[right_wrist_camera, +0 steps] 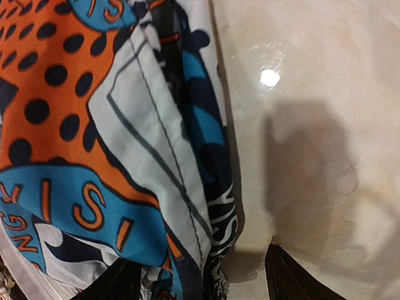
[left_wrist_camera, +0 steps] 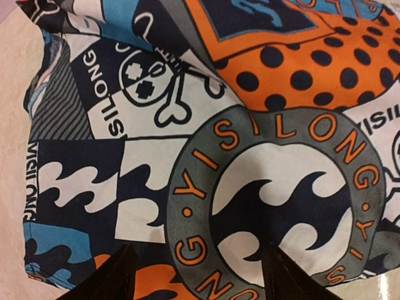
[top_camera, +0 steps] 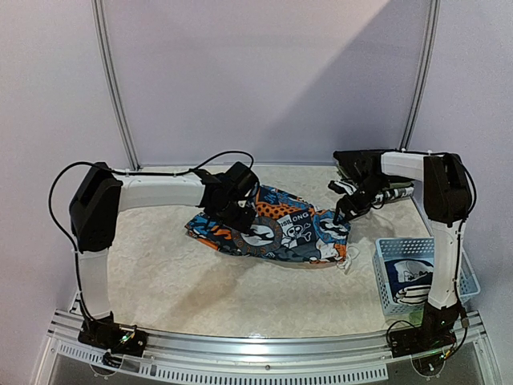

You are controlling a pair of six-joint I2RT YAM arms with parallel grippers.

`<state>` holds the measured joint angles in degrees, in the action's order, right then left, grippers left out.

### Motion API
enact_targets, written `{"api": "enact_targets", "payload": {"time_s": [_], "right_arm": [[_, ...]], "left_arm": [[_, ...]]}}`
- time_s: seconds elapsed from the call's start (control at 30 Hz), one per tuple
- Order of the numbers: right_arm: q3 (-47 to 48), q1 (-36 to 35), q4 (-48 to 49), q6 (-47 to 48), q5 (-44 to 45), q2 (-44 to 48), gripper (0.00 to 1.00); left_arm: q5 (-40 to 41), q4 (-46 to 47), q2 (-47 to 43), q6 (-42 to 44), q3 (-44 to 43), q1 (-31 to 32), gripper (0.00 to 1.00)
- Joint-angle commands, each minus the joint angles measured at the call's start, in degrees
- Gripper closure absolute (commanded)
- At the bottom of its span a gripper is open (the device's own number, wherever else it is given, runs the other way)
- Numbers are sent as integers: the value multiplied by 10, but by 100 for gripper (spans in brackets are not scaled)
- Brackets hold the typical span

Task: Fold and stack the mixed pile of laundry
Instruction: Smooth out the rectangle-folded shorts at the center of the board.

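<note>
The cartoon-print garment (top_camera: 280,233) lies spread in the middle of the tabletop (top_camera: 160,265), towards the far side. It is a flattened, roughly oblong heap running from left to right. Its cloth is orange with dark dots, blue, white and black. The print carries a skull and crossbones, wave shapes and a grey ring lettered in orange. In the left wrist view the garment (left_wrist_camera: 275,187) fills nearly the whole picture, with a strip of pale tabletop (left_wrist_camera: 12,125) at its left edge. In the right wrist view the garment (right_wrist_camera: 94,156) has a stitched hem and a folded edge that ends on bare, glossy tabletop (right_wrist_camera: 300,94).

The left hand (top_camera: 239,212) is over the garment's left end. From its own camera the left hand (left_wrist_camera: 199,250) has its fingers spread wide above the grey ring, open and gripping nothing. The right hand (top_camera: 346,210) is at the garment's right end. Seen close, the right hand (right_wrist_camera: 199,256) is also open. One finger is over the cloth's edge and the other over bare tabletop.

Near the right edge, well apart from the garment, stands a pale blue lattice basket (top_camera: 389,293) with a blue-and-white printed piece (top_camera: 413,281) inside. At the far right corner, dark folded cloth (top_camera: 397,192) shows, mostly hidden by the right arm.
</note>
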<state>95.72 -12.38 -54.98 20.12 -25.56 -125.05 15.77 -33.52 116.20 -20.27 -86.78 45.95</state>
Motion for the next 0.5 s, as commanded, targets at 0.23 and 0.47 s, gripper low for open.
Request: {"api": "enact_targets", "payload": {"time_s": [0.23,0.47], "right_arm": [[-122,-48,-10,-23,-21,29,38],[-139,-27,42,-54,71,152,1]], "left_arm": [[66,-22,-42,47,86,-55,32],[98,-29,-95,153,6,-11,30]]}}
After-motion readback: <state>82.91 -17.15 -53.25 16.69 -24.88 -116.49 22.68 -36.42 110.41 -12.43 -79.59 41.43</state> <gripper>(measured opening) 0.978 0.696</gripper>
